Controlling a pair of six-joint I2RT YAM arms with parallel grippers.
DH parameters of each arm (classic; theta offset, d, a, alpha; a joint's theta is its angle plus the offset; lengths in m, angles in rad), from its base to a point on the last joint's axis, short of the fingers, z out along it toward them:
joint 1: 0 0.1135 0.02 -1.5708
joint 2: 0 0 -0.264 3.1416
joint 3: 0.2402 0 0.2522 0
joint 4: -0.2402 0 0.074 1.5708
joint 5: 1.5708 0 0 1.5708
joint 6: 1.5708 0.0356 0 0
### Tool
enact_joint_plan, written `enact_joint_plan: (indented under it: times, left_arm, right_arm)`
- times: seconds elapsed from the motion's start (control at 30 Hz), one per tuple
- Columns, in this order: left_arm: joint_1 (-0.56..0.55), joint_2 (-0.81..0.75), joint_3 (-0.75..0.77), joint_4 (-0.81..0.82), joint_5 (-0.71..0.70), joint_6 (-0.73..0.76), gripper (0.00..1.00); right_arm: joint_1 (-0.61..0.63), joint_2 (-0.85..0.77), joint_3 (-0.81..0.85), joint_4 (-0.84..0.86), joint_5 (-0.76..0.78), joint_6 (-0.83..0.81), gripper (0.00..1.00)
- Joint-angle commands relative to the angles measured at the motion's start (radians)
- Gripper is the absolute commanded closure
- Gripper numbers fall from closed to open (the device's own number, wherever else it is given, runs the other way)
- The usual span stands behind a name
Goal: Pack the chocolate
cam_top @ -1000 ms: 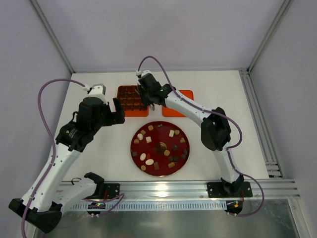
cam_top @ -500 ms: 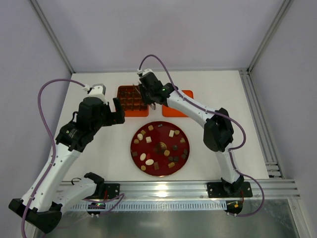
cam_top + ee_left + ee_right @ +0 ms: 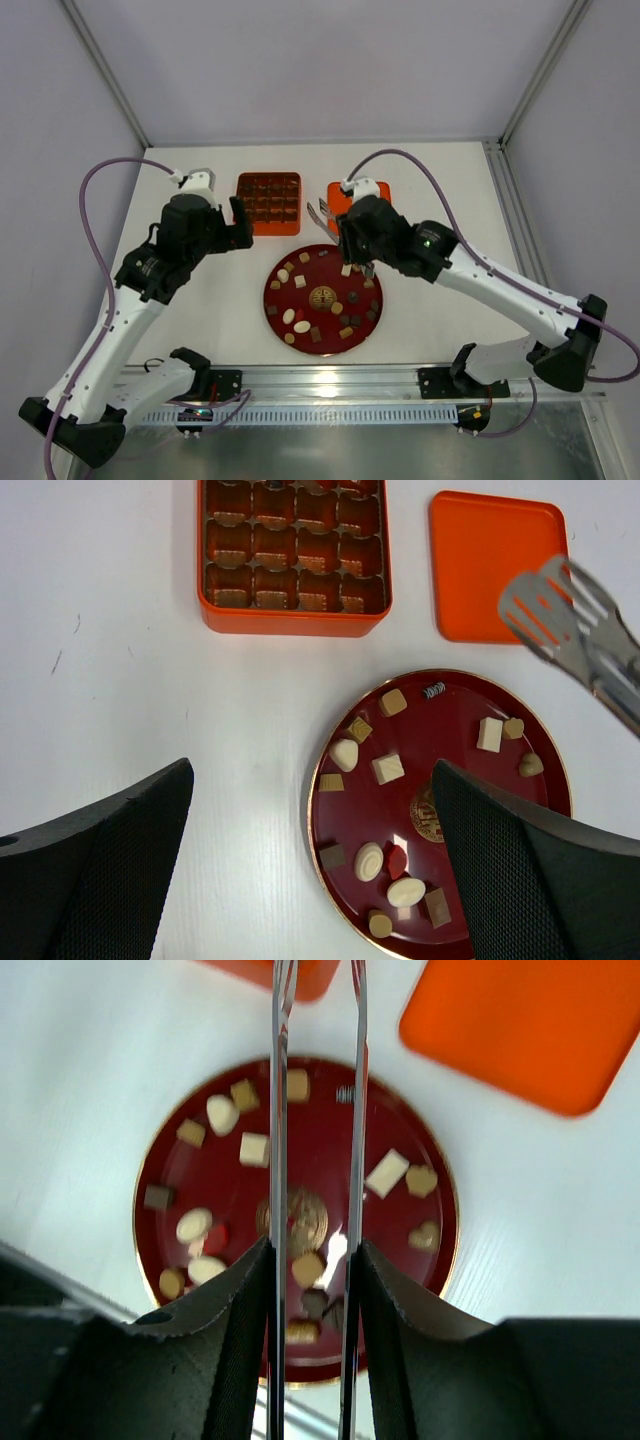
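- Chocolate (image 3: 388, 769): bite-size pieces in cream, tan and dark brown, scattered loose over a round red plate (image 3: 450, 730) in the middle of the white table (image 3: 220, 290).
- Orange box (image 3: 295, 624): compartmented, beyond the plate.
- Orange lid (image 3: 495, 565): flat, just right of the box.
- Left gripper (image 3: 312, 775): fingers spread wide, empty, held above the table to the left of the plate.
- Right gripper (image 3: 315, 1250): clamped on metal tongs (image 3: 280, 1110), blades slightly apart with nothing between them, over the plate.

chocolate (image 3: 387, 769) lies on the plate (image 3: 452, 728); box (image 3: 293, 623) behind it, lid (image 3: 495, 565) right of the box.
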Motion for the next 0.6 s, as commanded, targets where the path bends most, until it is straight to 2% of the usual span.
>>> enact_joint_plan:
  times: [0.0, 0.13, 0.27, 0.4, 0.57]
  left_arm:
    - [0.003, 0.005, 0.021, 0.048, 0.003, -0.008, 0.00]
    - [0.001, 0.014, 0.007, 0.064, 0.014, -0.017, 0.00]
    - [0.003, 0.020, -0.003, 0.077, 0.025, -0.025, 0.00]
    - [0.003, 0.025, -0.005, 0.081, 0.026, -0.025, 0.00]
    - [0.003, 0.015, -0.003, 0.077, 0.017, -0.017, 0.00]
  right_arm:
    - [0.073, -0.096, -0.097, -0.137, 0.051, 0.162, 0.60]
    - [0.138, -0.203, -0.219, -0.237, 0.032, 0.294, 0.59]
    - [0.182, -0.259, -0.298, -0.226, -0.001, 0.358, 0.60]
    - [0.215, -0.224, -0.318, -0.177, -0.018, 0.371, 0.60]
    - [0.235, -0.142, -0.260, -0.114, -0.029, 0.336, 0.59]
